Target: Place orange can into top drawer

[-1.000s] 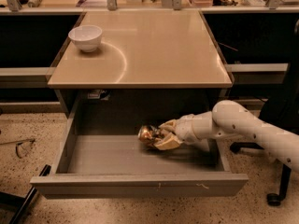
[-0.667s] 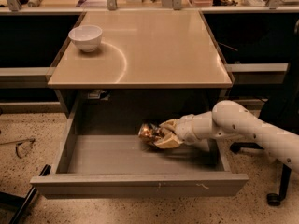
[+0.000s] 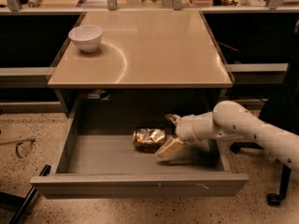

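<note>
"Tan table (image 3: 154, 50) up top, and the grey top drawer (image 3: 140, 185) is pulled out below. Where's the orange can (image 3: 148, 139)?"

"Lying on the drawer floor. A second ago the hand (image 3: 170, 133) squeezed it. Now its fingers are spread wide, holding nothing, just beside the can. I think the job's nearly done."

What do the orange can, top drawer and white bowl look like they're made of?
Orange can: likely thin metal, glossy; mottled golden glints. Top drawer: probably sheet metal, matte grey; whitish scuffs on the front panel. White bowl: glazed ceramic or plastic, can't tell; smooth, soft sheen. The hand, open in the drawer just right of the can, has white hard-looking casing, likely plastic.
</note>
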`<state>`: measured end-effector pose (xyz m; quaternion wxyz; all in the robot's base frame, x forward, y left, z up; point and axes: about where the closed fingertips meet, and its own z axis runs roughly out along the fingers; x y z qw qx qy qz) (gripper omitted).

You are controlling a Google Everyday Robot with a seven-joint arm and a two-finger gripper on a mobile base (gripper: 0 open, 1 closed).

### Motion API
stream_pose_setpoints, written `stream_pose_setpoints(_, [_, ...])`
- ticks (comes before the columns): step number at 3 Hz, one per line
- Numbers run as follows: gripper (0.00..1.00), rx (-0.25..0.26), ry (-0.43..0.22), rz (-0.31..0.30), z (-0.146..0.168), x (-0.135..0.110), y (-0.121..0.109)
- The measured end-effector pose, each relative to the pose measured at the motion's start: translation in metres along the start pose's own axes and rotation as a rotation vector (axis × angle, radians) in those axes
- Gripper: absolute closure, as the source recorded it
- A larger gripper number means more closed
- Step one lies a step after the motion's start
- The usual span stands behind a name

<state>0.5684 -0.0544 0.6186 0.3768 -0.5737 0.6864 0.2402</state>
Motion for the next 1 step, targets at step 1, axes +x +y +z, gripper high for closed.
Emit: stream_pose_setpoints(1, [0.0,0.0,0.0,0.0,0.0,0.0,0.0])
